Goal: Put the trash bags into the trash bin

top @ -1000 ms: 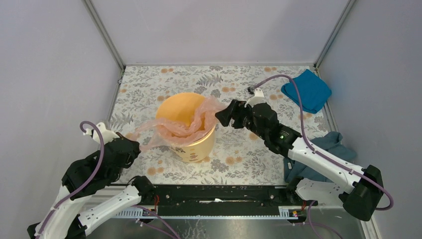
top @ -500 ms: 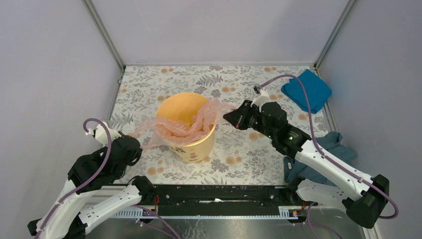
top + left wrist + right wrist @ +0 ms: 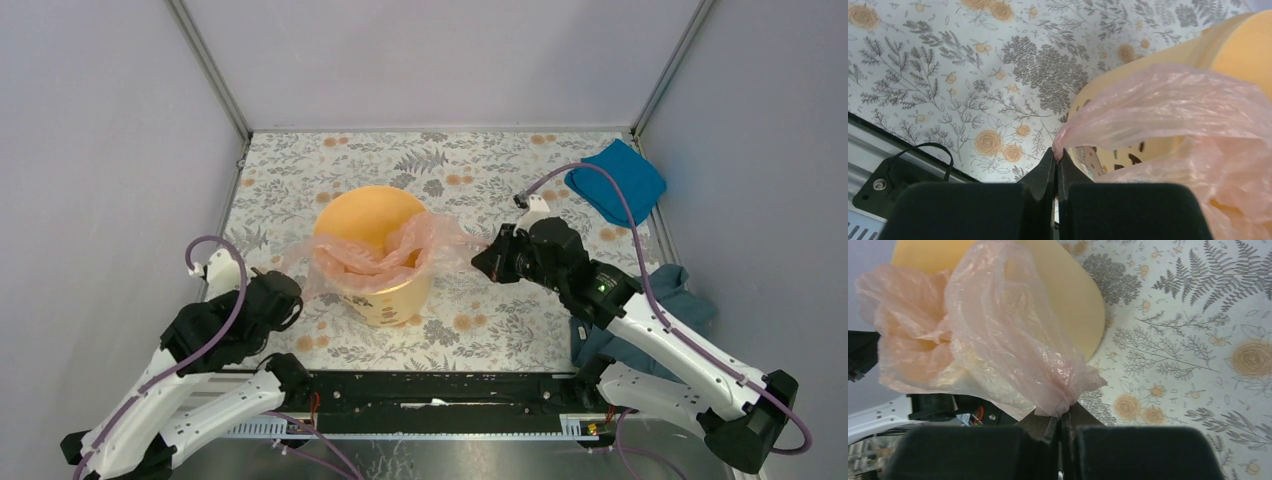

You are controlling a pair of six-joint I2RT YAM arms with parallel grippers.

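The yellow-orange trash bin (image 3: 378,292) stands upright in the middle of the floral table. A pale pink trash bag (image 3: 372,256) lies crumpled in its mouth and spills over the rim on both sides. My left gripper (image 3: 298,290) is shut on the bag's left corner (image 3: 1068,137), left of the trash bin (image 3: 1243,45). My right gripper (image 3: 480,258) is shut on the bag's bunched right end (image 3: 1058,385), just right of the trash bin (image 3: 1078,305). The film is stretched between the two grips.
A bright blue folded cloth (image 3: 616,180) lies at the back right corner. A dark teal cloth (image 3: 672,298) sits at the right edge under my right arm. Grey walls enclose the table on three sides; a black rail (image 3: 430,390) runs along the near edge.
My right gripper shut on the bag's right end and pulled it right, away from the bin. My left gripper barely moved, still holding the left corner.
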